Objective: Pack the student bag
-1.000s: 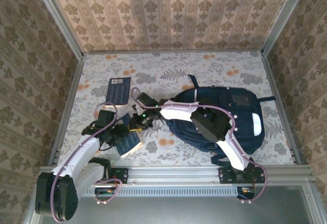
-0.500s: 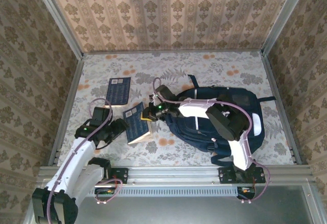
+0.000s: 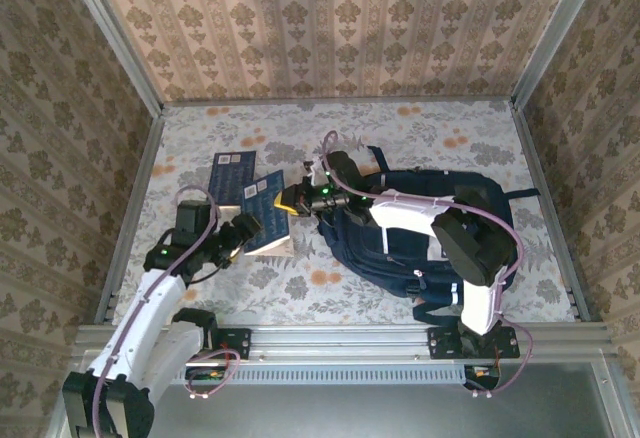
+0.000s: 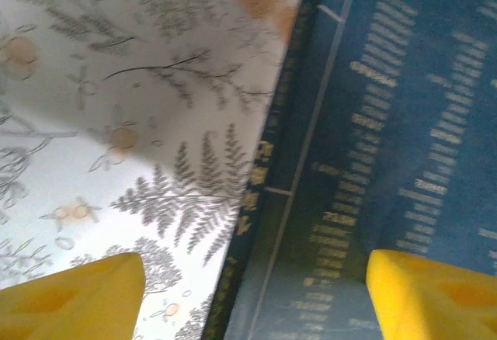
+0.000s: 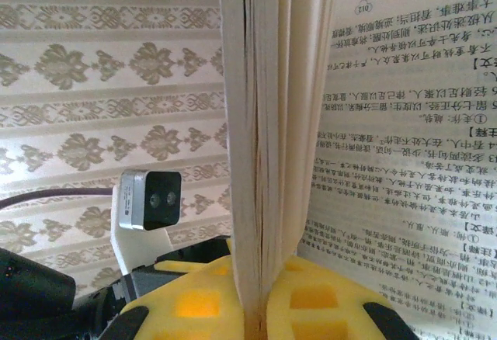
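Bag [image 3: 400, 263] lies flat on the table [image 3: 420, 133], right of centre; book [image 3: 266, 223] is now up off the table, just beside the bag's left end; right jaws have shut hard on its page edge; left jaws have let go and backed off, wide apart, empty, near the book's lower corner; handover isn't done yet, next is gripping it with the left jaws; second book [image 3: 232, 176] lies farther left.

We see a navy backpack [image 3: 430, 186] striped white; the open book [image 3: 268, 220] has a blue cover. The table [image 3: 430, 133] shows grey ferns and orange blossoms; the walls [image 3: 340, 28], beige damask.
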Robot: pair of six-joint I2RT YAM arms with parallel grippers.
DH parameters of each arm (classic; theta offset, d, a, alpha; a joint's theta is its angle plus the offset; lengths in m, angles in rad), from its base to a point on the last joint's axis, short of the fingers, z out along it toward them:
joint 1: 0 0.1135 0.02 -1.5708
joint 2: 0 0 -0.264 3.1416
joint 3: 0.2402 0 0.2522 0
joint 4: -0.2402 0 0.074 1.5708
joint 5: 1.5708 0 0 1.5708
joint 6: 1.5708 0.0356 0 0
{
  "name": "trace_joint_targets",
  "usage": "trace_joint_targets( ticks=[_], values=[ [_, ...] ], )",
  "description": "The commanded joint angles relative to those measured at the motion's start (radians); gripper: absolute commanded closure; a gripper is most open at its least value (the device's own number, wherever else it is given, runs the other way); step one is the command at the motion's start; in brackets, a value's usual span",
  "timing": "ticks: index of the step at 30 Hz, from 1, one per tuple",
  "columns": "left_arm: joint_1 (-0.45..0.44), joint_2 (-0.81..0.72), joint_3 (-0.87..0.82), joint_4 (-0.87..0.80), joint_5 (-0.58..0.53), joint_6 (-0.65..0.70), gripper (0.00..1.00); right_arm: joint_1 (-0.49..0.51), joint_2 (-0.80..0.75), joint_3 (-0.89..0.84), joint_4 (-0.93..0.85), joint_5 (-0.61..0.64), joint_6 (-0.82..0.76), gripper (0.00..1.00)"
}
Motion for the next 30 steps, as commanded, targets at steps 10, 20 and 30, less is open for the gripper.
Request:
trace_joint_targets(
  ticks=[10, 20, 30],
  values=[
    [0.021, -0.128, 0.090, 0.098, 0.060, -0.091, 0.63, -0.008, -0.059, -0.039, 0.144, -0.010, 0.109, 0.91],
    [0.024, -0.140, 0.113, 0.050, 0.035, -0.070, 1.00, -0.023, -0.111, -0.039, 0.028, 0.021, 0.028, 0.69],
    [0.026, -0.136, 0.141, 0.146, 0.154, -0.087, 1.00, -0.065, -0.194, -0.113, -0.059, 0.097, -0.066, 0.29]
  ],
)
